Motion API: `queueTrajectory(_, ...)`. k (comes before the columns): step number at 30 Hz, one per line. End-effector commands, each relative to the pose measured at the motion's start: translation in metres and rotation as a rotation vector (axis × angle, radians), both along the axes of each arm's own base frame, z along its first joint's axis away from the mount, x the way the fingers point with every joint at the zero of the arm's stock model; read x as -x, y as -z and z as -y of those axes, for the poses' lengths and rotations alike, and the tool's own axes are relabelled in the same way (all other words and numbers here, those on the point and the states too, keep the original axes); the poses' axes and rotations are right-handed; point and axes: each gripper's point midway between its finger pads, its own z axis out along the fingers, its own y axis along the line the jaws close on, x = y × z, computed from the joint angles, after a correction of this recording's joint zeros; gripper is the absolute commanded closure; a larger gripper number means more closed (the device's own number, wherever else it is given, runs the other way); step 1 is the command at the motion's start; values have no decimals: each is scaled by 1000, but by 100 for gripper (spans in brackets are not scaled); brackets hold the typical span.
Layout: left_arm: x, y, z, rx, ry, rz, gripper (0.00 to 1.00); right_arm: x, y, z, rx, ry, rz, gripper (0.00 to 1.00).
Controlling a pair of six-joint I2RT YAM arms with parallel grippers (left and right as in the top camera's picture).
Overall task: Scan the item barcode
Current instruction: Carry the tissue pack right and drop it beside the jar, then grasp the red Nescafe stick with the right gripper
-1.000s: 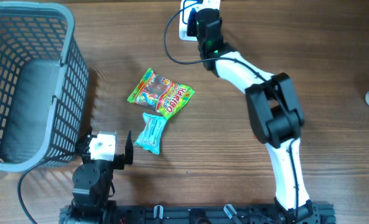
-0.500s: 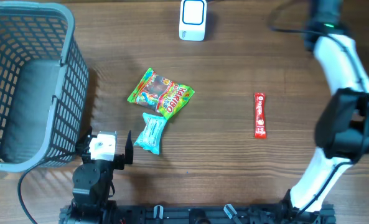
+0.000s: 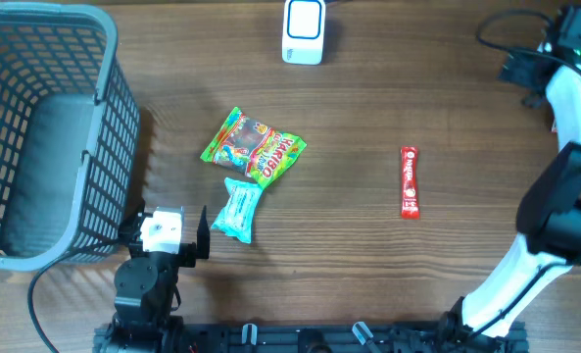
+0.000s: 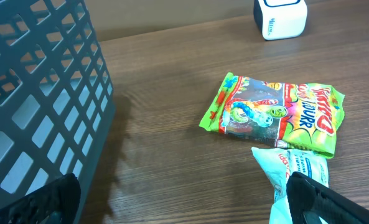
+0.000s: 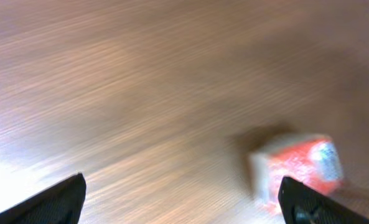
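A: where's the red stick packet [image 3: 409, 181]?

B: flat on the table, 3 o'clock from the gummy bag [image 3: 254, 147], long axis running 12 to 6. left gripper [image 4: 184, 205] and right gripper [image 5: 181, 202] both spread wide, empty.

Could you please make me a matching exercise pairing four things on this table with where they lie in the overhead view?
Things:
1 grey plastic mesh basket
2 white boxy barcode scanner
3 red stick-shaped packet
4 light blue crinkled wrapper

Places:
A alone, right of centre
B far left
C just below the green candy bag
D top edge, centre

Pairs: 1-B; 2-D; 3-A; 4-C
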Motion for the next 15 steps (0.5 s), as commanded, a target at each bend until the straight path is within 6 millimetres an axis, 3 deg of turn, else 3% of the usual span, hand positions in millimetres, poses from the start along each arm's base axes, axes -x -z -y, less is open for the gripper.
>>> queueTrajectory(1, 0, 1, 4, 14, 19, -2, 0, -6, -81, -111, -247, -185, 150, 1)
queueTrajectory(3, 0, 1, 4, 14, 19, -2, 0, 16, -70, -167, -353, -281, 39, 1)
queueTrajectory(5, 0, 1, 4, 14, 19, -2, 0, 43, -48, -199, -378, -318, -107, 11)
queueTrajectory(9, 0, 1, 4, 14, 19, -2, 0, 100, 3, -241, -394, -358, -357, 27)
queueTrajectory(12, 0, 1, 4, 14, 19, -2, 0, 127, 40, -246, -346, -322, -451, 27)
queueTrajectory(15, 0, 1, 4, 14, 19, -2, 0, 141, 66, -226, -213, -242, -489, 27)
